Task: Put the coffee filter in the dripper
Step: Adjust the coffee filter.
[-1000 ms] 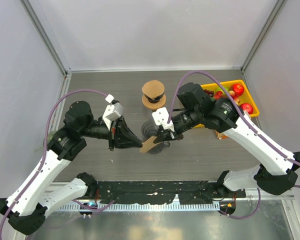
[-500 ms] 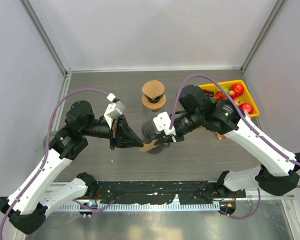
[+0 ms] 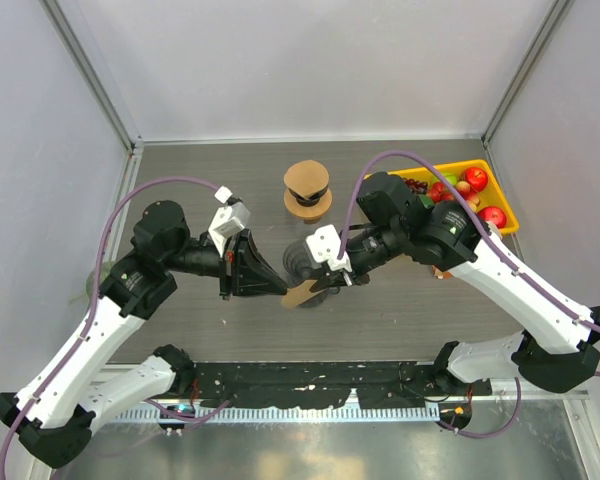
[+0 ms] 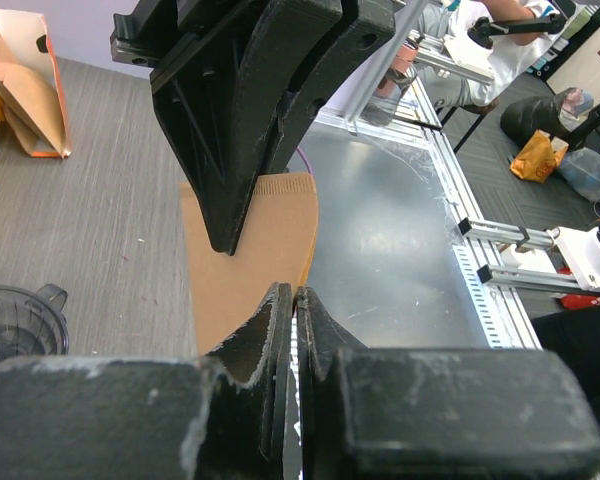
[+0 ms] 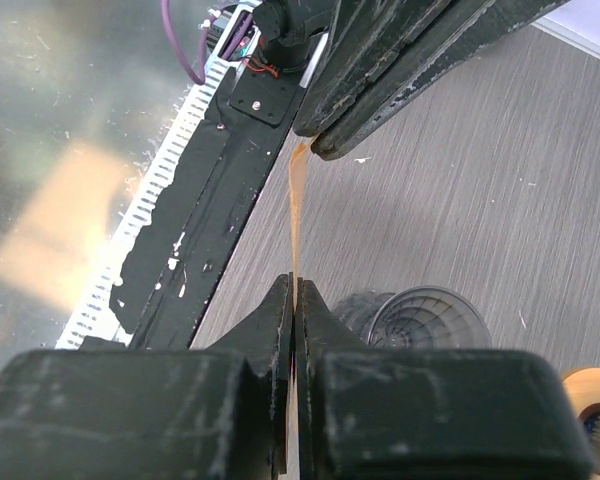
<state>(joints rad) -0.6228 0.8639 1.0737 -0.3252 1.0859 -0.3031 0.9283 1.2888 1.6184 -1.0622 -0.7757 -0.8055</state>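
The brown coffee filter [image 3: 300,296] hangs flat in the air between my two grippers, just in front of the dark plastic dripper [image 3: 302,258]. My right gripper [image 3: 322,285] is shut on one edge of it; the right wrist view shows the filter [image 5: 296,210] edge-on, running out of those jaws [image 5: 294,285], with the dripper [image 5: 425,320] below. My left gripper [image 3: 283,290] pinches the opposite edge. In the left wrist view its jaws [image 4: 296,292] show only a hair-thin slit, the filter [image 4: 245,270] at their tips, and the dripper [image 4: 15,320] sits low left.
A stack of brown filters on a stand [image 3: 307,188] is behind the dripper. A yellow basket [image 3: 508,205] of fruit sits at the back right, with a paper packet [image 4: 25,85] near it. A black rail [image 3: 310,375] runs along the table's near edge.
My right gripper has barely moved. The left jaws have eased a hair apart but still touch the filter.
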